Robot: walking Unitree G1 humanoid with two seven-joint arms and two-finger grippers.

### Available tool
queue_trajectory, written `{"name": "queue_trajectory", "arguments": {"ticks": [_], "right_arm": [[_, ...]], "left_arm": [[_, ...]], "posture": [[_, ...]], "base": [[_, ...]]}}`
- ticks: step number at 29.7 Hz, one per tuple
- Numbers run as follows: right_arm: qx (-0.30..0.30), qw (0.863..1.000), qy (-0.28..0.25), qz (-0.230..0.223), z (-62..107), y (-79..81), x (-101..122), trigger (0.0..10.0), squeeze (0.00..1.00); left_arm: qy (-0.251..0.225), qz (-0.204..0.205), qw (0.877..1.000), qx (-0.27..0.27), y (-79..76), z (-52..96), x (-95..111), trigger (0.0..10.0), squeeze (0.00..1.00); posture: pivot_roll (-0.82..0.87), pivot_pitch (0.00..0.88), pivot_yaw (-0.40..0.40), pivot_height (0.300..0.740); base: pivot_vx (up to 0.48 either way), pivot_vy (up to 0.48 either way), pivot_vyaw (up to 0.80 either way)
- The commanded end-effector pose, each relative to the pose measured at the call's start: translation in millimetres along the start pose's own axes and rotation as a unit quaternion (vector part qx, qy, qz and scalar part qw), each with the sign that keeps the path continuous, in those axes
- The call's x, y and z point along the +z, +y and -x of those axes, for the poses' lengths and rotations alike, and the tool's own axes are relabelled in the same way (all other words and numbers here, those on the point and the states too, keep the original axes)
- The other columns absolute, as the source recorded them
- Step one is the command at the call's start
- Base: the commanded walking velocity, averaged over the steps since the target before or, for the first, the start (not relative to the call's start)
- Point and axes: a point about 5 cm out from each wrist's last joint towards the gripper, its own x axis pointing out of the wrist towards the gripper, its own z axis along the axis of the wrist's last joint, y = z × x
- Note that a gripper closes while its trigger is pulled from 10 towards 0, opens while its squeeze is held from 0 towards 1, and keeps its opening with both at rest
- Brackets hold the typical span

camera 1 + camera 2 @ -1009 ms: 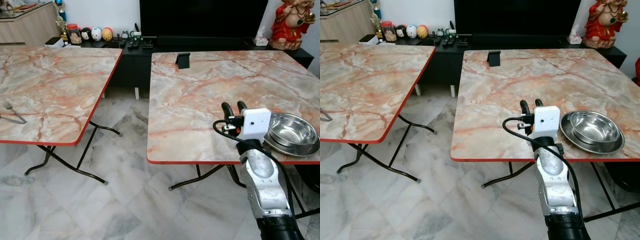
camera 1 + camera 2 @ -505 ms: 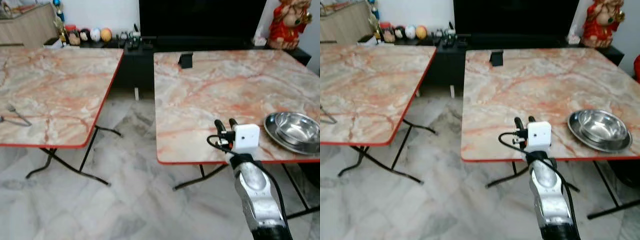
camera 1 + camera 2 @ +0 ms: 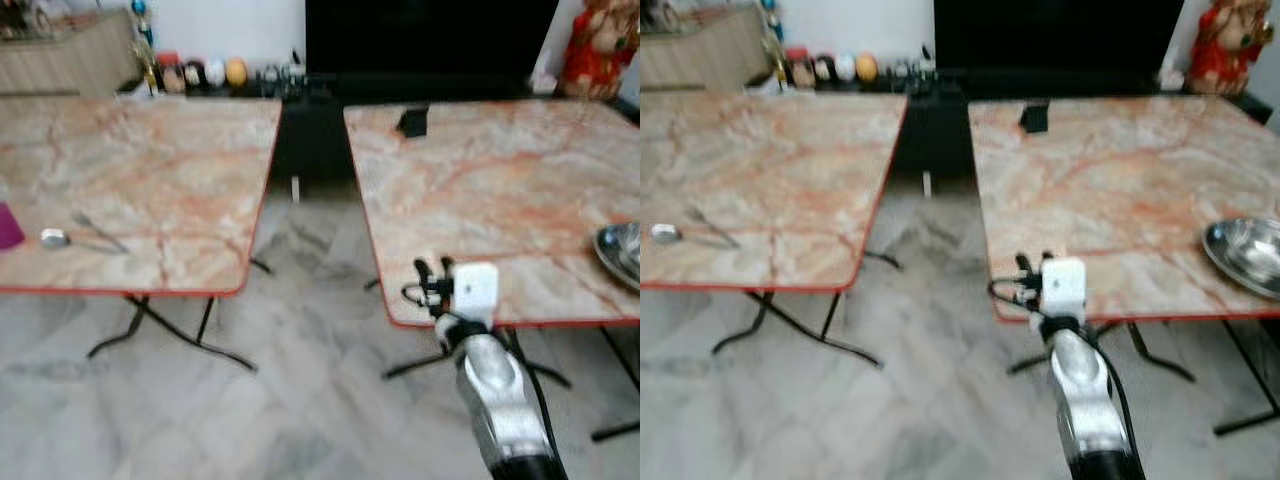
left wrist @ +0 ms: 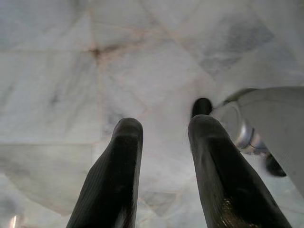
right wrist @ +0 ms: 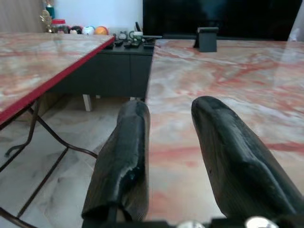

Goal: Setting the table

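Observation:
A steel bowl on a steel plate (image 3: pixel 1250 250) sits near the front edge of the right marble table (image 3: pixel 480 180). A fork (image 3: pixel 97 232) and a spoon (image 3: pixel 52 237) lie near the front of the left marble table (image 3: pixel 150 170), beside a purple object (image 3: pixel 8 225) at the picture's edge. My right gripper (image 3: pixel 433 270) hovers by the front left corner of the right table, open, with nothing between its fingers (image 5: pixel 130 142). My left gripper (image 4: pixel 164 130) hangs over the marble floor, open and empty.
A gap of marble floor (image 3: pixel 310 250) runs between the two folding tables. A small black stand (image 3: pixel 412 122) sits at the far side of the right table. Behind are a dark TV cabinet (image 3: pixel 310 130) with small ornaments and a red figurine (image 3: pixel 598 50).
The whole picture has shifted right, so the camera has turned left. The bowl now sits at the picture's right edge, and the spoon and purple object have come into view. The picture is blurred.

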Motion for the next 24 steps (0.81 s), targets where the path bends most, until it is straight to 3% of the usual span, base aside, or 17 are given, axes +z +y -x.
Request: {"name": "queue_trajectory", "arguments": {"ticks": [1, 10, 24], "right_arm": [[-0.009, 1.0, 0.008, 0.005, 1.6, -7.5, -3.9, 10.0, 0.0], [0.003, 0.999, 0.042, 0.006, 5.0, -4.4, -22.4, 10.0, 0.0], [0.014, 0.988, 0.155, 0.02, 28.0, -2.4, -80.3, 10.0, 0.0]], "left_arm": [[0.001, -0.004, 1.0, -0.004, -1.0, -1.2, 1.7, 10.0, 0.0], [0.0, -0.002, 1.0, -0.004, -1.5, -1.7, 2.7, 10.0, 0.0], [-0.003, 0.005, 1.0, -0.003, -2.6, -2.2, 3.1, 10.0, 0.0]], "posture": [[-0.08, 0.0, 0.054, 0.74], [-0.08, 0.0, 0.052, 0.74], [-0.07, 0.0, 0.043, 0.74]], "base": [[0.0, 0.48, 0.0], [0.0, 0.48, 0.0], [0.0, 0.48, 0.0]]}}
